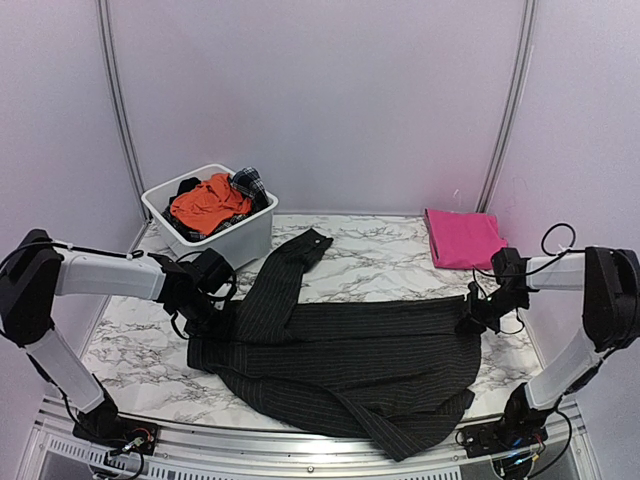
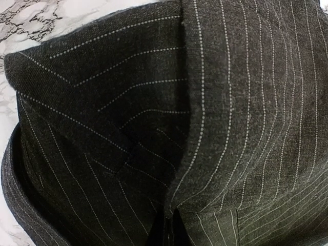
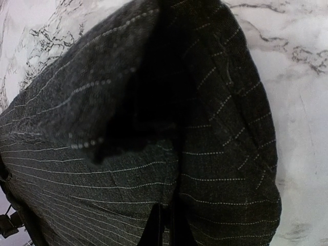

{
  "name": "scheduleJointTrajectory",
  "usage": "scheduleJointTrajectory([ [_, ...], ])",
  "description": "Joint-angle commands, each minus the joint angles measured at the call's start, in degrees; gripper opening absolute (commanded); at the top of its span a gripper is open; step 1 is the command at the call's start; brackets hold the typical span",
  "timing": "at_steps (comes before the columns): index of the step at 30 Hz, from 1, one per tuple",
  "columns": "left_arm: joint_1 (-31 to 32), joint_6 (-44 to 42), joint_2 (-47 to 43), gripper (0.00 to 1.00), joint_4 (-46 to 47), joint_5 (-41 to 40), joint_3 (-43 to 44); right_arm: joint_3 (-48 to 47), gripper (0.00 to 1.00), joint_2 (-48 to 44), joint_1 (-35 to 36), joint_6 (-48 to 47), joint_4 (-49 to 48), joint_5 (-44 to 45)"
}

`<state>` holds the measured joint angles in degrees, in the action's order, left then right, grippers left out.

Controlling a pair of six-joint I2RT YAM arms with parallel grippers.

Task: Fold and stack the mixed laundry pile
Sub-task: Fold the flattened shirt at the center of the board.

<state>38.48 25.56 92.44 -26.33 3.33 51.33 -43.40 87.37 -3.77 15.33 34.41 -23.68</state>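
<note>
Grippers both clamped on cloth: left gripper [image 1: 207, 303] and right gripper [image 1: 470, 320] each pinch one end of the black pinstriped shirt [image 1: 340, 350].
It lies spread across the marble table [image 1: 390, 255], one sleeve reaching toward the white tub [image 1: 160, 205]. Each grip looks like a thin bunch, so uneven lifting or pulling apart could slip a hold and skew the fold. The near hem could also drag over the table edge.
</note>
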Motion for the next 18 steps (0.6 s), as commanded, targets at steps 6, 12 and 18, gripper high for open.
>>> scheduleJointTrajectory([
  [6, 0.06, -1.04, -5.22, 0.21, -0.07, -2.95, 1.04, -9.33, 0.29, -5.49, -0.80, -3.41, 6.79, 1.44],
  [12, 0.32, -3.52, -7.35, 0.36, -0.61, -3.60, 7.45, -17.58, 0.48, -7.26, 0.89, -3.59, 5.39, 0.70],
  [18, 1.54, -4.99, 2.01, 0.36, -0.10, -3.89, 16.37, -19.23, 0.32, 2.36, 8.72, 1.93, -3.04, -3.51],
])
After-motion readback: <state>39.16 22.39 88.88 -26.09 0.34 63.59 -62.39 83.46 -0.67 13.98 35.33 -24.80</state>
